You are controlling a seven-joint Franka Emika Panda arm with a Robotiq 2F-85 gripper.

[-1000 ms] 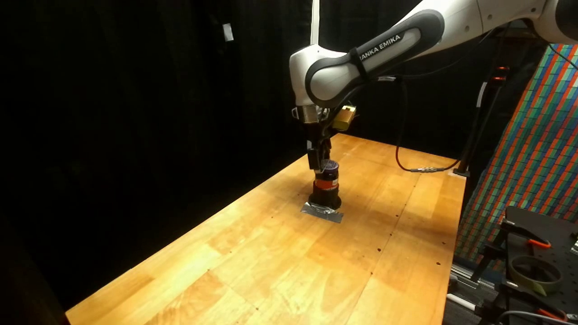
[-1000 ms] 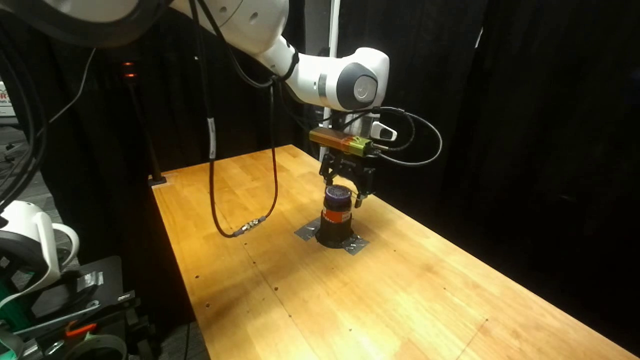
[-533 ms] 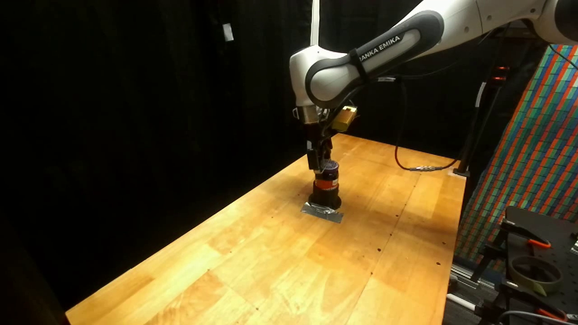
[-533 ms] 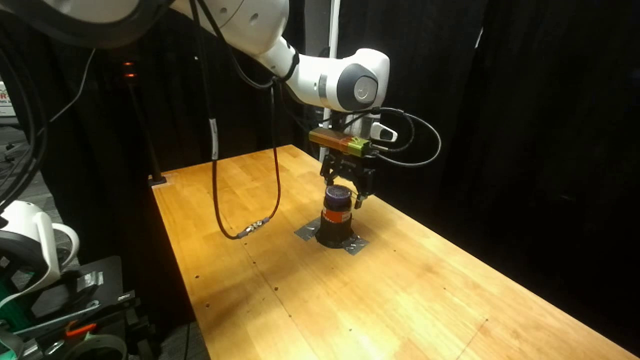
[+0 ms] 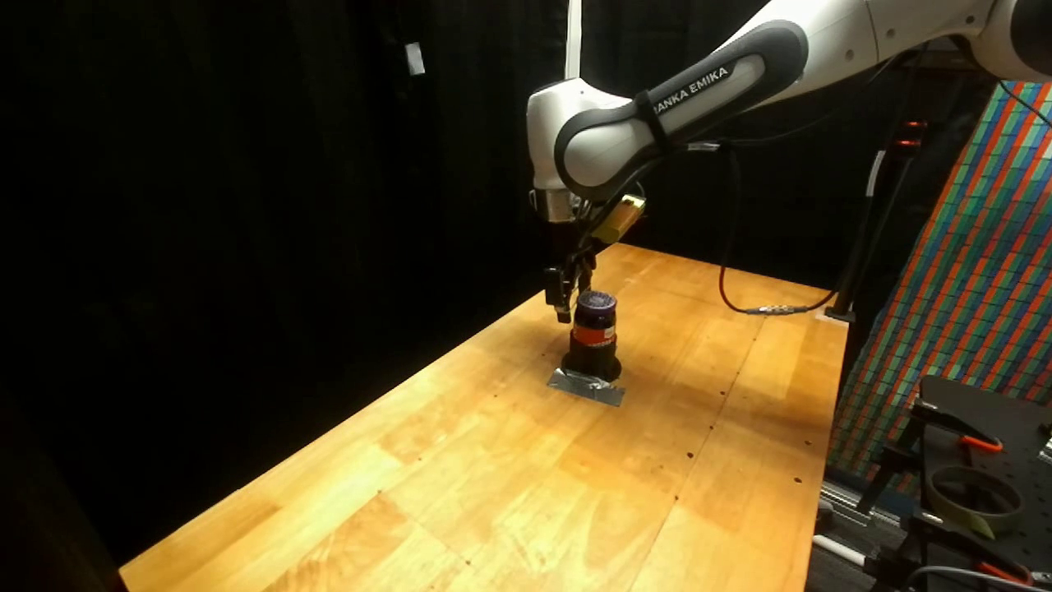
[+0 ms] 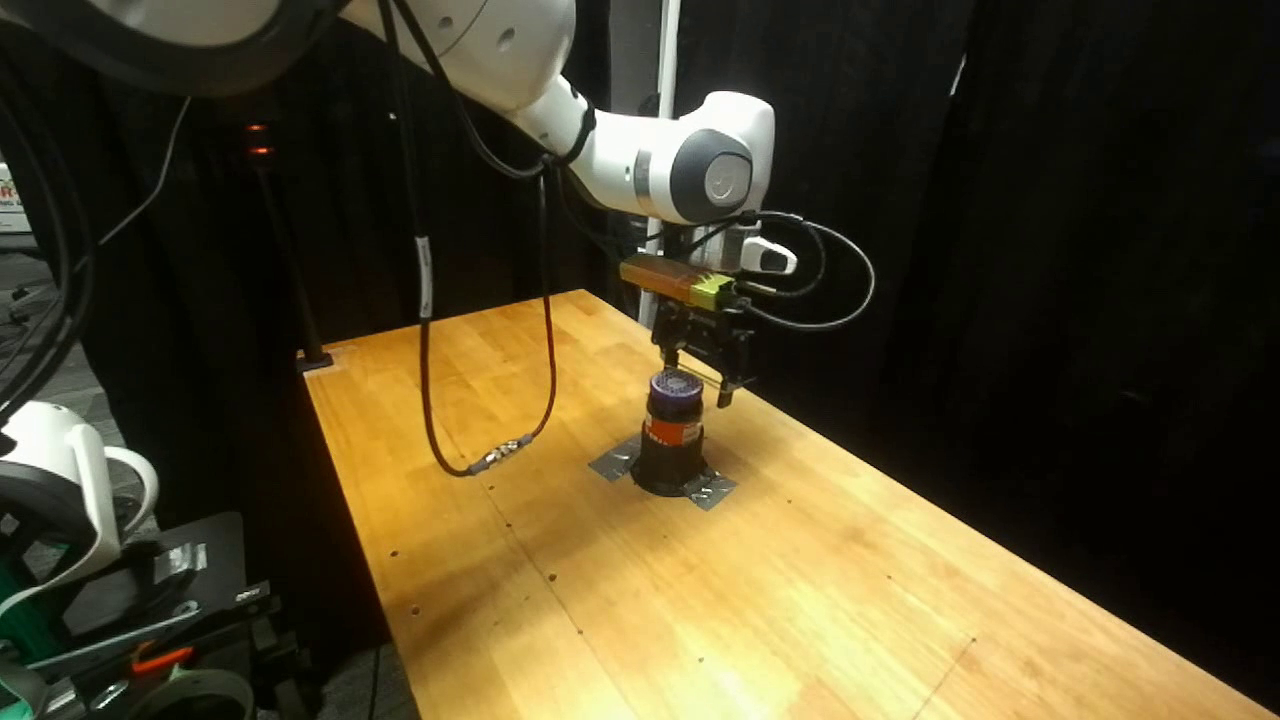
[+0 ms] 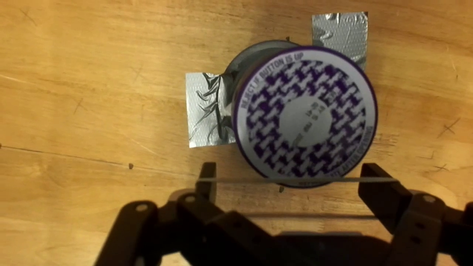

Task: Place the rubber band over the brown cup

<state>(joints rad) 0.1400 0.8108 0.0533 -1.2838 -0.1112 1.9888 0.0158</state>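
Rubber band (image 7: 295, 180) strung across the wide-spread claw (image 7: 292, 181), near the brown cup (image 6: 673, 431).
I see the cup upright near mid-frame in both exterior views; in the wrist view its lid (image 7: 305, 122) sits right of centre, the band showing across its lower edge.

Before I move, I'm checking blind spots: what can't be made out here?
Rubber band: blurred, wrist view; whether the darker line below is a second strand, unclear.
Brown cup: stripe print too small, both exterior views; side mostly hidden by its lid, wrist view.
Arm: base cut off by frame edges, both exterior views.
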